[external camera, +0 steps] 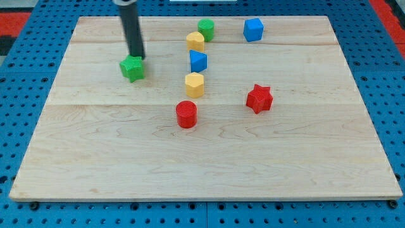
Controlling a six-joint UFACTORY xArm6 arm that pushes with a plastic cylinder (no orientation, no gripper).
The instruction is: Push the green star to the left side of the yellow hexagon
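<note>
Green star (pixel 133 68) is sitting touching the tip (pixel 137 57), just toward the view's bottom; having no gripper to open or close, the rod is probably needing to reposition left of it, nudging it right-and-down toward the yellow hexagon (pixel 194 84).

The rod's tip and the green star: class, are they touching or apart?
Cannot tell. In the camera view my tip meets the upper edge of the green star with no visible gap, but one angle cannot confirm contact.

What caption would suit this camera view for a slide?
My tip touches the green star from the view's top, left of the yellow hexagon, on the wooden board.
</note>
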